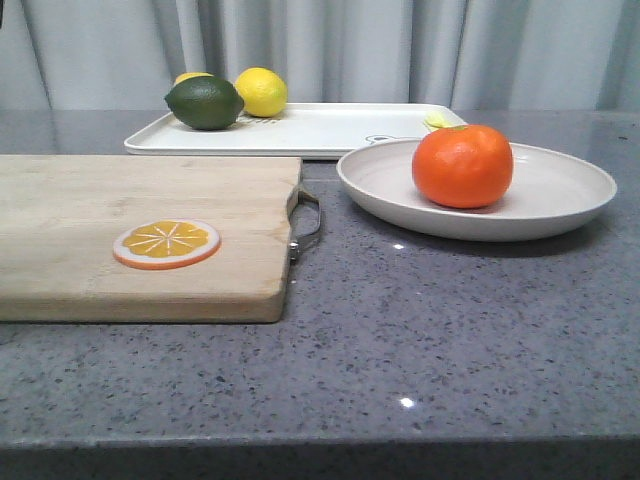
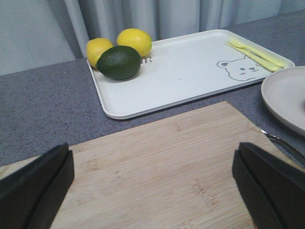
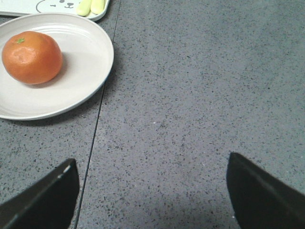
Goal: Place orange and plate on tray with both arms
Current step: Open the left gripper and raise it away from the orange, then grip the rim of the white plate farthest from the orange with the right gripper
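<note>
While the orange point(image 1: 462, 165) sits loose on the plate point(image 1: 560, 195), and the plate rests on the counter just in front of the tray point(image 1: 330, 130), nothing is yet gripped. Your left gripper point(image 2: 152, 183) hangs spread wide above the cutting board point(image 2: 167, 167), empty; your right gripper point(image 3: 150, 193) is likewise spread over bare counter point(image 3: 200, 95), beside the plate. Watch the fruit: it is round and free to roll, so tilting the plate as you lift it would likely send it off the rim. Mind the tray's far end too, where a lime point(image 1: 204, 102) and lemons point(image 1: 261, 91) already lie, and the yellow cutlery point(image 2: 257, 53) by the bear drawing point(image 2: 239, 69), which the plate could land on and rock.
</note>
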`<action>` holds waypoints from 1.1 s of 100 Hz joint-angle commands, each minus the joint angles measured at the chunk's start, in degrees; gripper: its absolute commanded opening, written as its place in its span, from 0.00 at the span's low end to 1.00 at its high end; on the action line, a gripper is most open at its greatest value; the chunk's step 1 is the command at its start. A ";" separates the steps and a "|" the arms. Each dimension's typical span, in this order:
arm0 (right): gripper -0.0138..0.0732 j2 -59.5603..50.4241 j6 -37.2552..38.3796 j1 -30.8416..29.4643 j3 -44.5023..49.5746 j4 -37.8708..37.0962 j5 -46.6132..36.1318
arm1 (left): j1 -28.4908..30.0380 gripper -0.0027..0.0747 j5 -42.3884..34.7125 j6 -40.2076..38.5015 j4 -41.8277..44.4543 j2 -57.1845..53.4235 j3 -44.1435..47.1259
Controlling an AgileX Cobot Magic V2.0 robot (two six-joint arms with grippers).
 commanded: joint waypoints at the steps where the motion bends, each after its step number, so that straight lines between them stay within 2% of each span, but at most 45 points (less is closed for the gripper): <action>1: 0.88 0.83 -0.30 -0.18 -1.93 -0.95 -3.98 | 0.29 0.86 -3.51 -0.47 -0.38 -0.80 -0.88; 18: 0.88 0.85 -0.30 -0.18 -1.93 0.60 -6.17 | 0.29 0.86 -3.51 -0.47 -0.38 -0.06 -0.79; 40: 0.86 4.50 -0.30 -0.18 -1.93 7.73 -17.30 | 0.29 0.86 -3.51 -0.47 -0.38 2.45 -0.79; 67: 0.74 21.75 -0.30 -0.18 -2.06 10.37 -27.46 | 0.29 0.86 -3.51 -0.47 -0.38 4.04 -0.79; 87: 0.74 35.22 -0.30 -0.18 -5.14 12.83 -29.91 | 0.29 0.86 -3.51 -0.47 -0.38 4.04 -0.79; 110: 0.74 44.05 -0.30 0.01 -10.49 15.63 -29.81 | 0.29 0.86 -3.51 -0.47 -0.38 4.04 -0.79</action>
